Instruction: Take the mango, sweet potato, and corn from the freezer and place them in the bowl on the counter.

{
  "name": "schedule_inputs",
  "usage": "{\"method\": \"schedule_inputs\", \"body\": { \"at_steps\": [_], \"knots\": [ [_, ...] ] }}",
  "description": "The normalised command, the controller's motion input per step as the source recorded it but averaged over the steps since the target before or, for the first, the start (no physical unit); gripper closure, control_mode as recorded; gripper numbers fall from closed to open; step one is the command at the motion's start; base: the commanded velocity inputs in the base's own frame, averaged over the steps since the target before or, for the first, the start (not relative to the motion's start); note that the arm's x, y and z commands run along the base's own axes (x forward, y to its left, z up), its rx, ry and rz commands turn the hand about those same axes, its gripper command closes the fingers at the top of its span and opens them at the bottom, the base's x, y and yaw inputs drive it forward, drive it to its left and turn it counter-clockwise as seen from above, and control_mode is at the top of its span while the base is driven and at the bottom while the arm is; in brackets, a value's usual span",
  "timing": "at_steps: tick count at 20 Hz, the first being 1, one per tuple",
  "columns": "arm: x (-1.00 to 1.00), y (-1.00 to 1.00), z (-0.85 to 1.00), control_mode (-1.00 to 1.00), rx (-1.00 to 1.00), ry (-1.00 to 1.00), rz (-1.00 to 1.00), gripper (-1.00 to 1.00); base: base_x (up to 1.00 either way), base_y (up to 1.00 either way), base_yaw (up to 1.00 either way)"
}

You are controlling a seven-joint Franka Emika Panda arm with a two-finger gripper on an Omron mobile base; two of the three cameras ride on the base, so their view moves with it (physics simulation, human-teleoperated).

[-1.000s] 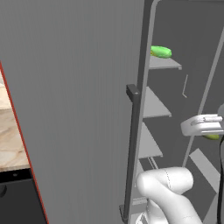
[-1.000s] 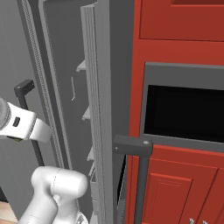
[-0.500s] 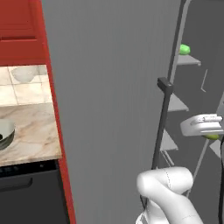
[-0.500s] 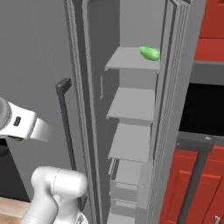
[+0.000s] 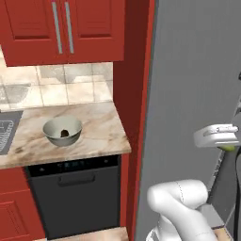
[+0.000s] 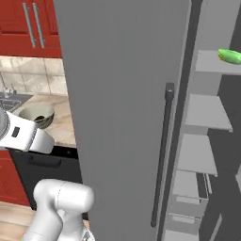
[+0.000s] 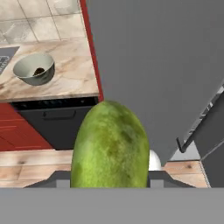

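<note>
Green mango (image 7: 109, 146) clamped between the jaws

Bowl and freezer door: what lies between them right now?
In the left base view, bare counter, then a red cabinet panel, separate the bowl from the freezer door.

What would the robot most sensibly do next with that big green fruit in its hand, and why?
Probably carry the mango over toward the bowl on the counter. The gripper is shut on the mango, the bowl sits well off to the side by the sink with only the sweet potato in it, so it is not above it yet.
</note>
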Motion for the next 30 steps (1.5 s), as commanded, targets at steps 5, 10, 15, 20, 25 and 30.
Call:
{"method": "schedule_inputs", "body": {
  "at_steps": [5, 10, 15, 20, 25, 30],
  "knots": [
    [0.00, 0.00, 0.00, 1.00, 0.00, 0.00, 0.00, 1.00, -0.02, 1.00, 0.00],
    [0.00, 0.00, 0.00, 1.00, 0.00, 0.00, 0.00, 1.00, 0.12, 1.00, 0.00],
    [0.00, 0.00, 0.00, 1.00, 0.00, 0.00, 0.00, 1.00, 0.58, 0.37, 0.00],
    [0.00, 0.00, 0.00, 1.00, 0.00, 0.00, 0.00, 1.00, 0.75, 0.00, 0.00],
    [0.00, 0.00, 0.00, 1.00, 0.00, 0.00, 0.00, 1.00, 0.59, 0.07, 0.00],
    [0.00, 0.00, 0.00, 1.00, 0.00, 0.00, 0.00, 1.00, 0.21, 0.41, -0.03]
  ]
}}
